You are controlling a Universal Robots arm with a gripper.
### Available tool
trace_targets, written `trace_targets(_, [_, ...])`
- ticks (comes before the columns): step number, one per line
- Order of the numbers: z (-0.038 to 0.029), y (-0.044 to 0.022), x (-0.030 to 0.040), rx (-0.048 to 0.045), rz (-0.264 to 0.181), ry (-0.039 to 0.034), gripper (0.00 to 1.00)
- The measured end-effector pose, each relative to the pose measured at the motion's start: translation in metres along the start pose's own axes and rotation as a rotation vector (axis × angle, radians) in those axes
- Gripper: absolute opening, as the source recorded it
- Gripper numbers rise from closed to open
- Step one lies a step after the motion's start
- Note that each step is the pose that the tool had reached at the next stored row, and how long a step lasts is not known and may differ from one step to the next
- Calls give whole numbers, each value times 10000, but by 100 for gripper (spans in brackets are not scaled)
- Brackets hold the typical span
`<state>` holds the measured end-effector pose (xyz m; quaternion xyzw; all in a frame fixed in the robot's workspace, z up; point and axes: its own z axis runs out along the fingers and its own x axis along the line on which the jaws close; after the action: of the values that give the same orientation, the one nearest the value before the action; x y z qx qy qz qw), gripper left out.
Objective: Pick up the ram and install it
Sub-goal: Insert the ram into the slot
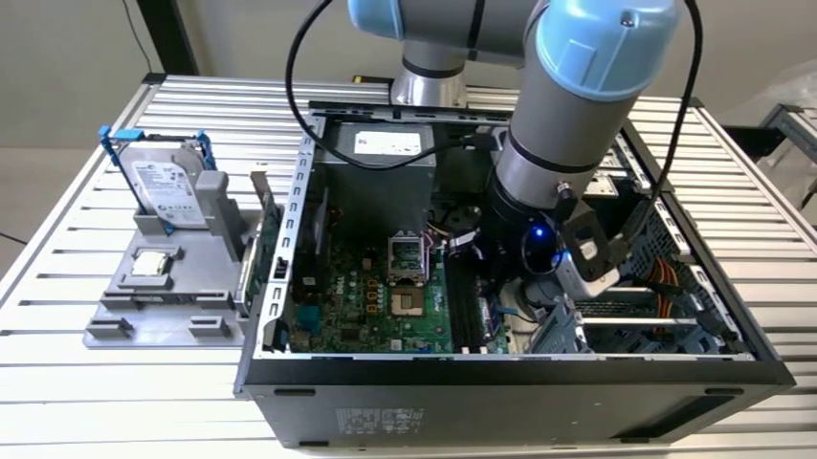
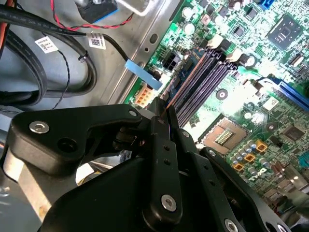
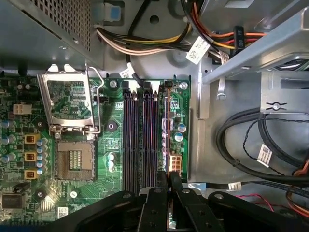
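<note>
Gripping the ram (image 3: 166, 145) edge-on, the closed gripper (image 3: 168, 180) has it beside the slots (image 3: 141, 140) ahead; seating remains.

A slatted aluminium table (image 1: 77, 277) stands before a plain grey wall (image 1: 64, 48).

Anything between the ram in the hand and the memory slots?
Nothing visible. In the first wrist view the ram sits edge-on in the hand, just to the right of the outermost of the memory slots; the cables lie off to the side.
</note>
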<state>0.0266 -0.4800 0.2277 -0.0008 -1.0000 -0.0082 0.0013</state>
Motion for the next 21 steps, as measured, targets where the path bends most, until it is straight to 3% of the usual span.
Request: trace_targets(21, [12,-16,42,1,-84,2,0])
